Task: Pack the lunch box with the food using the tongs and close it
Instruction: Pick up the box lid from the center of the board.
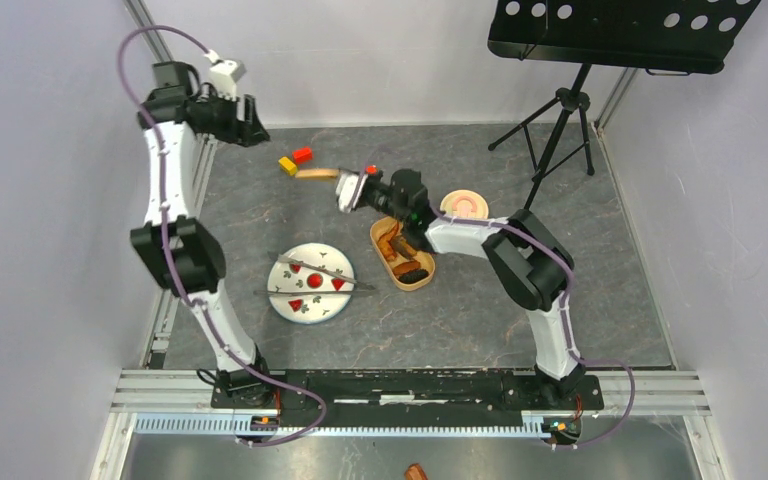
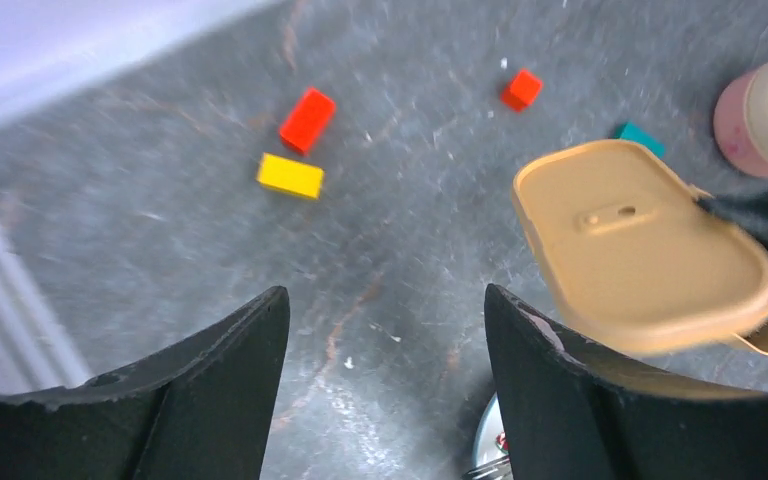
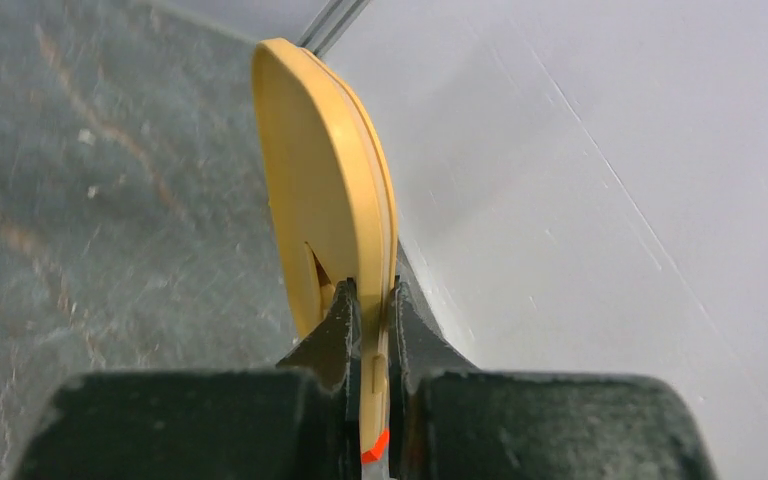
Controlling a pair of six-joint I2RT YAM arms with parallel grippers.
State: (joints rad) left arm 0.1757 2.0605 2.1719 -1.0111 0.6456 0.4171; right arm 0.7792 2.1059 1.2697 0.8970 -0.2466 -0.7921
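Your right pincer (image 3: 371,296) clenched the rim of the tan oval plastic lid (image 3: 322,170), upper centre overhead: likely light, stiff, slick, so the rim suited. Your left pincer (image 2: 385,300) hung released.

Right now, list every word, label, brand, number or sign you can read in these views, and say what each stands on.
No readable text in any view.
lid: only a moulded slot, no letters.
plate: small dark motifs, too small to make out.
red block and yellow block: plain faces.
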